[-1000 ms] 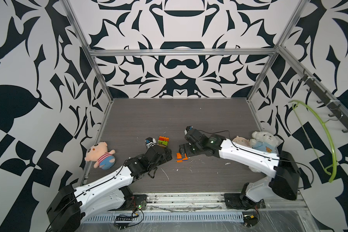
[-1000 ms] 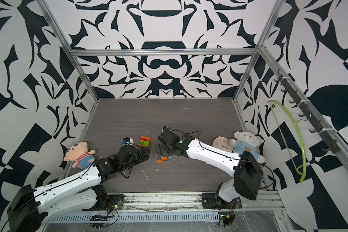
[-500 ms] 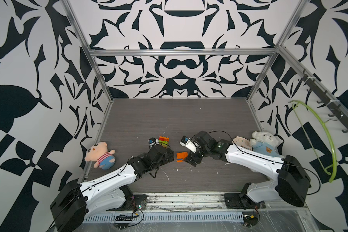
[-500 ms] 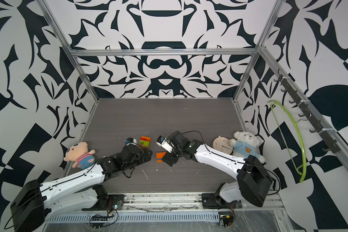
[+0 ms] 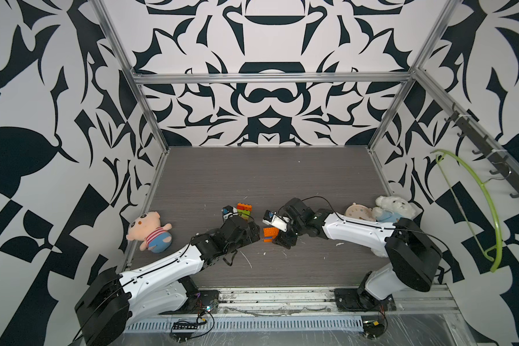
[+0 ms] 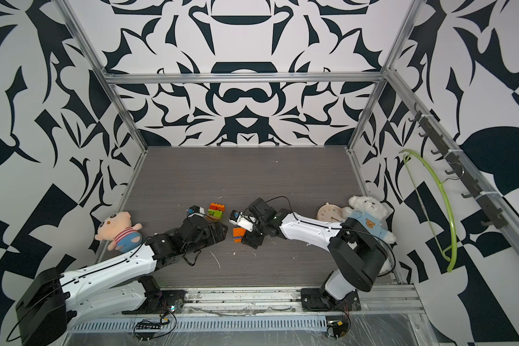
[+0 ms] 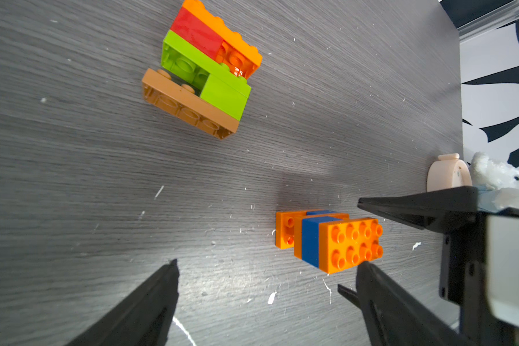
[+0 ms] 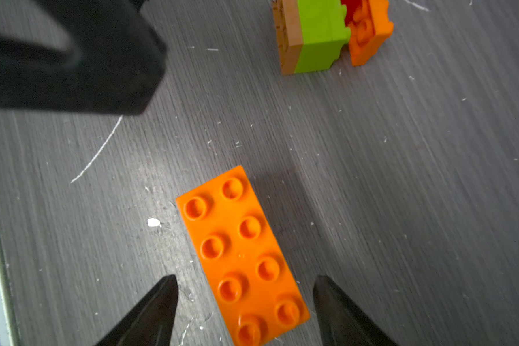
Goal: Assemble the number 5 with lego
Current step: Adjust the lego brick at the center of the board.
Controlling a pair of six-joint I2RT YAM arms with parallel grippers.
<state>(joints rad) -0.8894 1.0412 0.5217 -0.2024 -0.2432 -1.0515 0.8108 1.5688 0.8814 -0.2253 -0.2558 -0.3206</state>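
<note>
In both top views the orange-and-blue brick stack (image 5: 271, 233) sits toward the front of the grey table (image 5: 282, 179), patterned walls (image 5: 258, 39) around. Left wrist view: the left gripper (image 7: 264, 266) gapes empty beside it. Right wrist view: the right gripper (image 8: 246, 278) stands spread astride it (no contact yet), so the pick-up, I judge, wants a square squeeze.

A dark wood-grain table (image 5: 267, 173) stands inside black-and-white patterned walls (image 5: 261, 36). A pink pig plush (image 5: 149, 232) in a striped shirt lies near the table's left edge. At the right edge, a white teddy bear (image 5: 394, 208) in a blue shirt touches a small round cream clock (image 5: 358, 213). A lime green hanger (image 6: 445, 194) hangs from a dark hook rail (image 5: 492, 151) on the right wall.
</note>
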